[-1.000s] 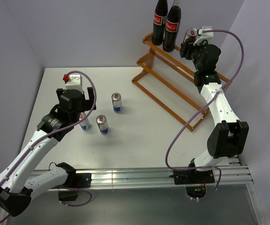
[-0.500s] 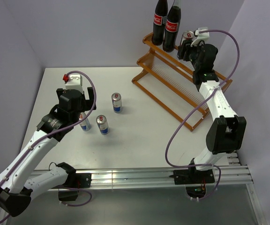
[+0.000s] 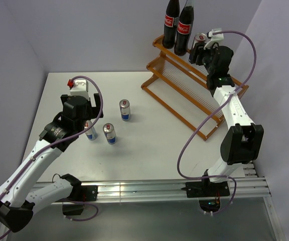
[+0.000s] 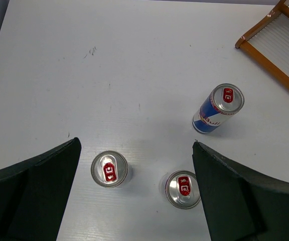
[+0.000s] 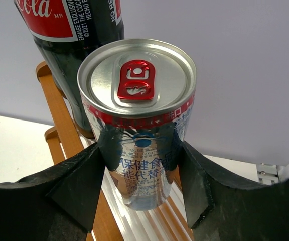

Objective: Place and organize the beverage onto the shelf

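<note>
Silver can [image 5: 137,125] in right jaws hangs beside bottle [image 5: 64,55], above shelf [image 5: 59,108].

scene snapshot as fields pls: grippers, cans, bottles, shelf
left gripper: open, empty, above three cans standing apart on the table
right gripper: shut on fourth can
fourth can: upright, at shelf upper tier beside bottles; seated or not, cannot tell
bottles: two, upright, upper tier, far end

cola bottles [image 3: 184,30] cropped at top, one can [image 3: 91,133] partly behind left arm [image 3: 59,131]
</note>
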